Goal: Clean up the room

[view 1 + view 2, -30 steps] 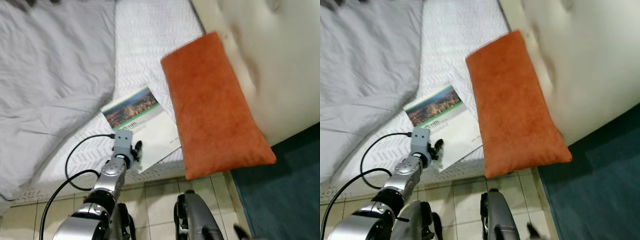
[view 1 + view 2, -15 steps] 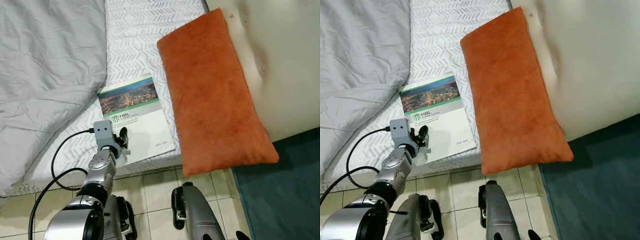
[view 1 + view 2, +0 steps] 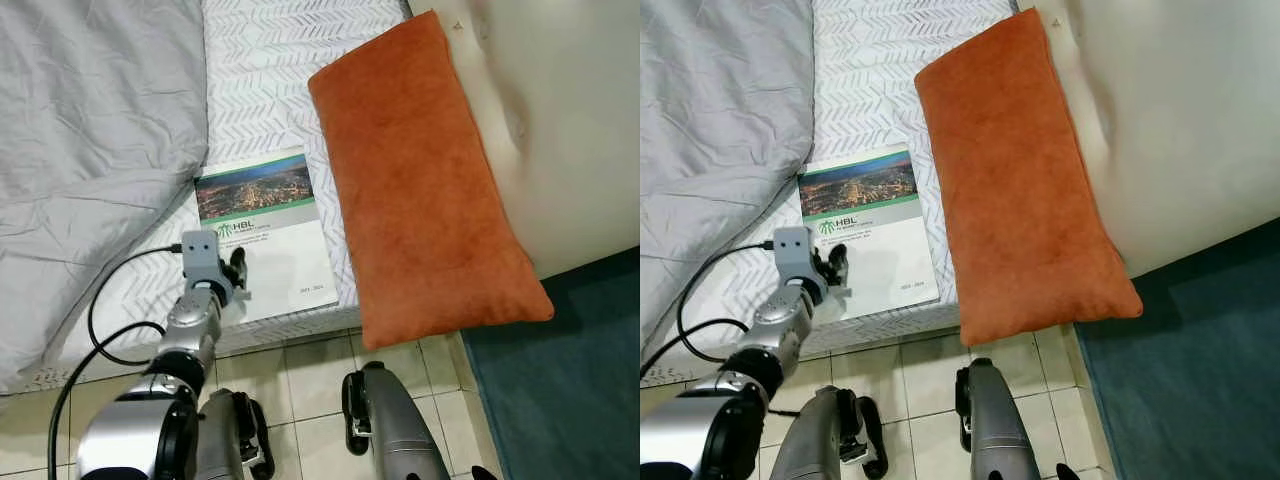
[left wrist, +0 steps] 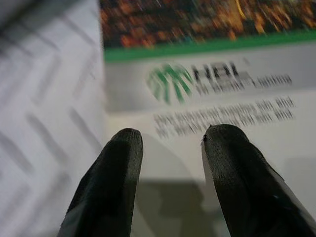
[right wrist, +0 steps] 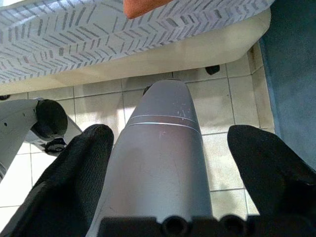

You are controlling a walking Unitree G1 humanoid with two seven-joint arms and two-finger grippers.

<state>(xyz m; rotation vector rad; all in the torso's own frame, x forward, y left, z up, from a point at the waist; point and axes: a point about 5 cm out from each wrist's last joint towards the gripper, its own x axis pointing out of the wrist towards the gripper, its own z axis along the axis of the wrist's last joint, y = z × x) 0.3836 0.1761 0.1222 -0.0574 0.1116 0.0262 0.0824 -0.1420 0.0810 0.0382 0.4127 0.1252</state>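
A booklet (image 3: 265, 225) with a city photo, a green stripe and a white lower half lies flat on the bed near its front edge. My left gripper (image 3: 233, 275) hovers open over the booklet's near left corner; in the left wrist view its two black fingers (image 4: 111, 182) stand apart just above the printed cover (image 4: 222, 94), holding nothing. An orange pillow (image 3: 420, 180) lies to the right of the booklet, overhanging the bed edge. My right arm hangs low, and its gripper (image 5: 168, 163) is spread wide over my own leg.
A rumpled grey blanket (image 3: 90, 150) covers the left of the bed. The chevron-patterned mattress (image 3: 260, 70) meets a cream padded headboard (image 3: 560, 110) on the right. Pale floor tiles (image 3: 310, 375) lie below, with a dark teal rug (image 3: 560, 390) at the lower right.
The camera has swung, shifting the whole scene. My left gripper has slid left across the booklet, to its near left corner.
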